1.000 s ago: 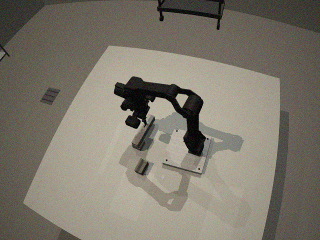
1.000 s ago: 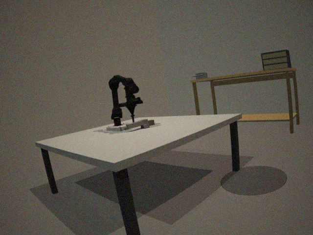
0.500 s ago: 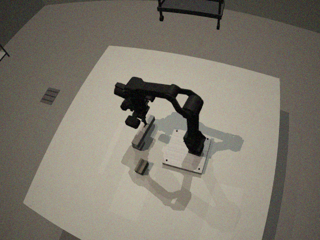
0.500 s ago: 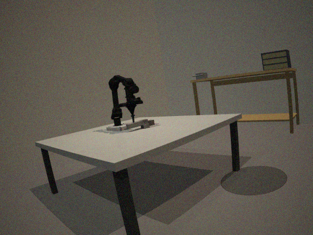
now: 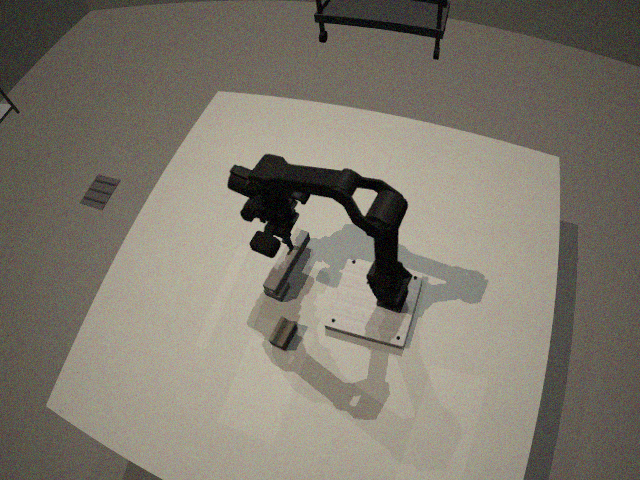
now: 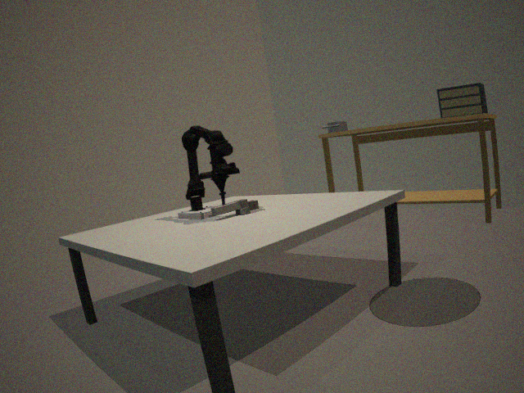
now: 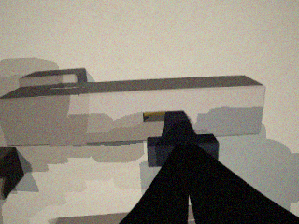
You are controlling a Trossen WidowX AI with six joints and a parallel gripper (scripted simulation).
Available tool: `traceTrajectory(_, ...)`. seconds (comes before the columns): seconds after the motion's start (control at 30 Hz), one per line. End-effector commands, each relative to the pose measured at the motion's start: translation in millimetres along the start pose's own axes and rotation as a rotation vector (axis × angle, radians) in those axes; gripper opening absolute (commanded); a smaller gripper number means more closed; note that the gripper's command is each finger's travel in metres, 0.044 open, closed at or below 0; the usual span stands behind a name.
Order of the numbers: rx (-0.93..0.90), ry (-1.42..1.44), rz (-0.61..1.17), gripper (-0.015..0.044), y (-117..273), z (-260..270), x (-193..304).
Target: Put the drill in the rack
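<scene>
Black arm (image 5: 315,178) (image 6: 192,164): bent high over its white plate (image 5: 347,302) (image 6: 186,215), wrist out above the bar.
Gripper (image 5: 284,238) (image 6: 222,190) (image 7: 185,153): narrow, fingers together, nothing between them. I have the tips at the T-piece's head; contact cannot be confirmed.
T-piece (image 6: 223,198) (image 7: 175,123): dark, upright at the bar, head uppermost. I cannot tell whether it is the key or the drill.
Bar (image 5: 285,267) (image 6: 228,206) (image 7: 107,109): long, grey, near the plate on the worktop (image 5: 180,310) (image 6: 178,249) (image 7: 154,37). In my wrist view its slot shows beside the stem, with a yellow strip (image 7: 154,114) inside.
Block (image 5: 283,333) (image 6: 253,205) (image 7: 9,172): small, brownish, on the worktop, apart from the bar and plate.
Rack: I cannot identify it with certainty.
Light: dim, pictures grainy; shadows of the arm fall across the worktop.
</scene>
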State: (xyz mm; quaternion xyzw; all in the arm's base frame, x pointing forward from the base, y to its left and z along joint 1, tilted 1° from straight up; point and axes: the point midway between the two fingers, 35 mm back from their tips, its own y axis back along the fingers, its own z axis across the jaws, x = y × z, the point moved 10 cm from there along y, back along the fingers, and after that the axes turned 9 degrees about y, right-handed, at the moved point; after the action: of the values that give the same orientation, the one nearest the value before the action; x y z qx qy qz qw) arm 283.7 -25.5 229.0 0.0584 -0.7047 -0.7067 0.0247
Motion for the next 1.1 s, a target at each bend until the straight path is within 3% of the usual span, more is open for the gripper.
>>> traceTrajectory(0.0,-0.009,-0.001,0.023,0.0,-10,2,1)
traceTrajectory(1.07,-0.009,-0.001,0.023,0.0,-20,4,6)
